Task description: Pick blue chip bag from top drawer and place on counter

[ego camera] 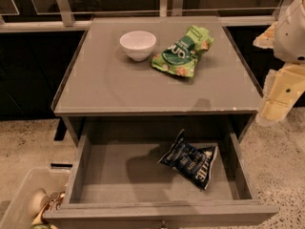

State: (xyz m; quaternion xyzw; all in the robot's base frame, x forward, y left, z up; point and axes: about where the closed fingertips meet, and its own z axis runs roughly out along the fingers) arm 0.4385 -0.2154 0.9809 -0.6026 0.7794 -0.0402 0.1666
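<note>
The blue chip bag (pixel 188 160) lies flat in the open top drawer (pixel 119 175), right of the drawer's middle, dark navy with white lettering. The drawer is pulled out toward me below the counter (pixel 109 85). My gripper (pixel 279 97), cream and white, hangs at the right edge of the view, just beyond the counter's right front corner. It is above and to the right of the bag and apart from it, and it holds nothing that I can see.
On the counter stand a white bowl (pixel 137 44) and a green chip bag (pixel 182 51), both toward the back. A pale plastic bin (pixel 24 194) with objects in it sits on the floor at the drawer's left front corner.
</note>
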